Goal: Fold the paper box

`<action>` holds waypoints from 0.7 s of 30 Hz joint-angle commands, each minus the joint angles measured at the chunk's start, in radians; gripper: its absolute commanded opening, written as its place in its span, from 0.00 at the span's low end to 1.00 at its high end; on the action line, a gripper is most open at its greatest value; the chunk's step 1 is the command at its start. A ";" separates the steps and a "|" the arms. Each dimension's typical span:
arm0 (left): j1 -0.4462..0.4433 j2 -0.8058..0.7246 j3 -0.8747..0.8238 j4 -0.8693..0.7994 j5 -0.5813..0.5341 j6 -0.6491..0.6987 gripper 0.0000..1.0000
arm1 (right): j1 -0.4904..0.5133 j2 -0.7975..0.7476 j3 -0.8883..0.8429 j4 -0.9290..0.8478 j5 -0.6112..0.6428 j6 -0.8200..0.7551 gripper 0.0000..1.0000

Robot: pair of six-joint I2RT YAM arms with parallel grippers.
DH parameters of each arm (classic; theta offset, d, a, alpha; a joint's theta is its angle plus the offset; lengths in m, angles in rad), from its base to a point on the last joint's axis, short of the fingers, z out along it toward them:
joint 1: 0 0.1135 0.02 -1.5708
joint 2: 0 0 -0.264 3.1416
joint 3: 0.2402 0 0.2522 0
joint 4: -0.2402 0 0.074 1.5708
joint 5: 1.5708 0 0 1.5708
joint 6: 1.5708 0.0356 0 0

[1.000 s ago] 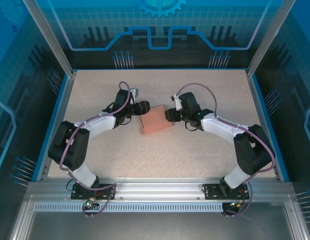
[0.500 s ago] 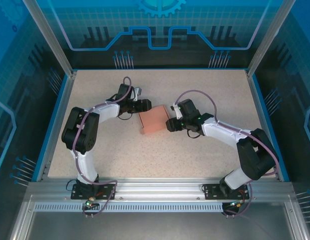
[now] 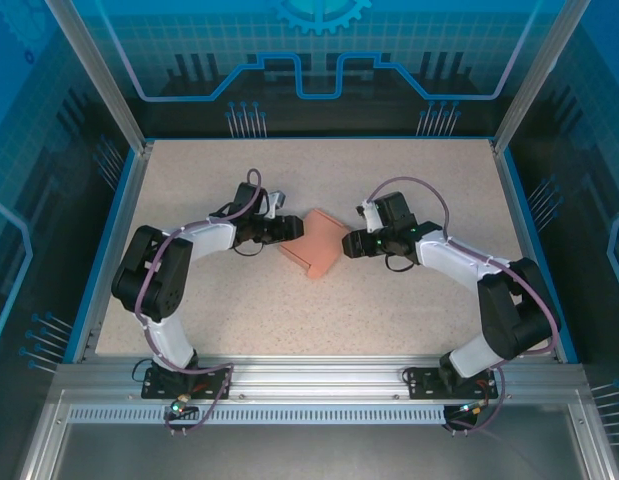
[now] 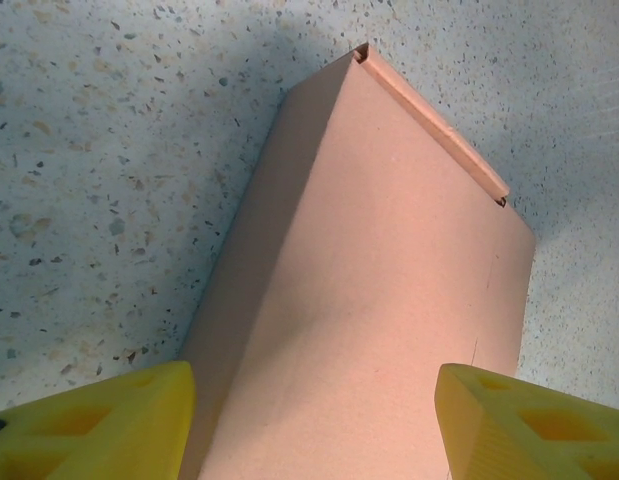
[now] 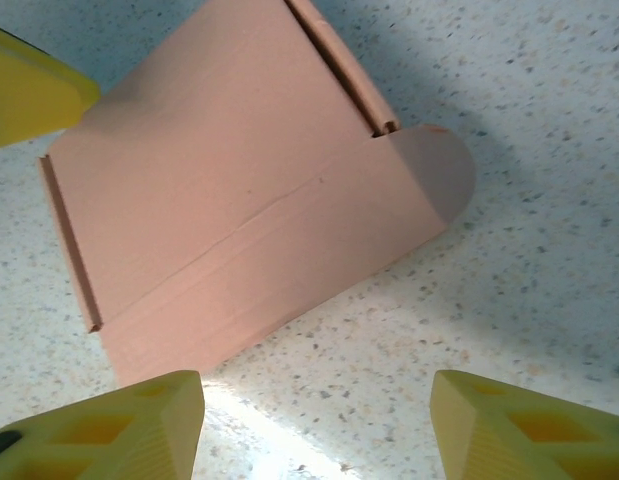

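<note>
Box [image 3: 314, 247] lies mid-table [image 3: 409, 310], nearly closed; left gripper [image 4: 311, 380] straddles one end, grip unclear, right gripper [image 5: 317, 385] gapes nearby, and next its rounded tab [image 5: 439, 170] probably needs tucking.

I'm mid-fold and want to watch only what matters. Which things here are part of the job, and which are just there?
Part of the job:
- paper box
- left fingers, spread at the box's near end
- right fingers, spread, with the box ahead of them

Just there:
- speckled table
- metal frame at the near edge
</note>
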 commanded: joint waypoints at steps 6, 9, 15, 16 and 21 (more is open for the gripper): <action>-0.002 0.086 0.094 -0.016 -0.017 0.026 0.58 | -0.031 0.086 -0.060 0.179 -0.217 0.174 0.62; -0.002 0.106 0.114 -0.034 -0.020 0.040 0.53 | -0.030 0.124 -0.081 0.243 -0.244 0.228 0.61; 0.000 0.131 0.128 -0.063 -0.028 0.064 0.47 | -0.030 0.173 -0.123 0.370 -0.278 0.309 0.59; 0.000 0.135 0.127 -0.064 -0.026 0.064 0.46 | -0.030 0.177 -0.126 0.388 -0.284 0.321 0.59; 0.001 0.137 0.116 -0.066 -0.023 0.064 0.41 | -0.030 0.214 -0.133 0.462 -0.302 0.360 0.56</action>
